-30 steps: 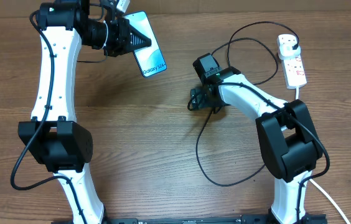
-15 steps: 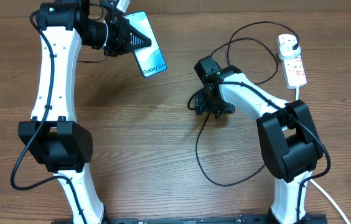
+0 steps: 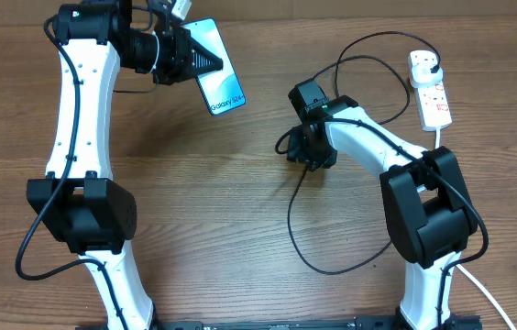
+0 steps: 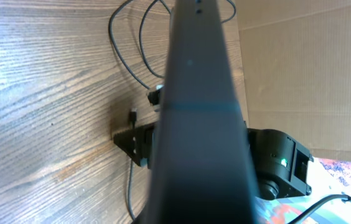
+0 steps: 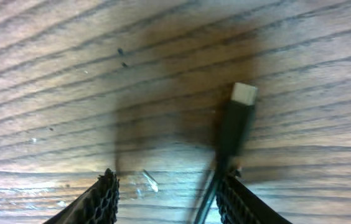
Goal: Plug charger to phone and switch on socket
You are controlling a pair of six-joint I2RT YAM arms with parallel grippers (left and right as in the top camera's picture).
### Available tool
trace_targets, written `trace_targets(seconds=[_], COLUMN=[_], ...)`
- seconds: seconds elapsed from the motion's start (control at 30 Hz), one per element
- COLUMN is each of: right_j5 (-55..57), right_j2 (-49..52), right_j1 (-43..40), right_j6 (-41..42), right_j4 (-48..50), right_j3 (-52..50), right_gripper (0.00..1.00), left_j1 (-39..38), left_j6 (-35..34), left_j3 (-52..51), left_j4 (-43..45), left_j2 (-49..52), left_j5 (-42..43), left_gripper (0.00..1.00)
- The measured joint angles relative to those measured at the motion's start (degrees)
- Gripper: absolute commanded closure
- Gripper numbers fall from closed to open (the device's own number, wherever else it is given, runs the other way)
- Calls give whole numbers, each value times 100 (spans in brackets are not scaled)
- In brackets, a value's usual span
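L gripper (image 3: 183,57) is clamped tight on the phone (image 3: 221,66), holding it up off the table (image 3: 203,211) nr the middle of the far edge w/ the screen tilted toward the overhead cam. The left wrist view shows the phone's dark edge.

R gripper (image 5: 169,190) is low over the table's middle, fingers (image 5: 104,198) approx half apart and gripping nothing yet. The charger cable (image 5: 230,127) lies flat on the wood betw them, close to one pad and well off the other, w/ the connector tip (image 5: 244,93) pointing away from the gripper. The socket (image 3: 433,92) sits nr the far-right corner w/ the plug (image 3: 426,62) already in it; the switch is too small to read.

Risks, prob:
- The cable is off-centre in the gap, so closing may roll it or nudge it out sideways.
- A pinch on the cable behind the tip could let the tip droop or twist, so it misses the phone's port.
- Slack loops lie round the R arm and could snag on a lift.
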Motion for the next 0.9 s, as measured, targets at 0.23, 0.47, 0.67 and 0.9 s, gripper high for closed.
trace_targets(seconds=[0.23, 0.47, 0.67, 0.9], right_j5=[-138, -332, -981, -3303], right_j2=[9, 63, 114, 170], right_j1=[-2, -42, -114, -162], right_j6=[243, 361, -271, -2013], right_j4=[160, 291, 527, 688], right_j3=[-17, -35, -33, -33], right_gripper=[63, 96, 96, 96], left_j1=[-2, -2, -2, 7], left_j6=[2, 2, 22, 66], left_j3=[0, 0, 0, 0], left_j4=[-15, -15, -15, -15], left_j2=[0, 0, 0, 0], left_j5=[0, 0, 0, 160], left_gripper=[96, 96, 96, 96])
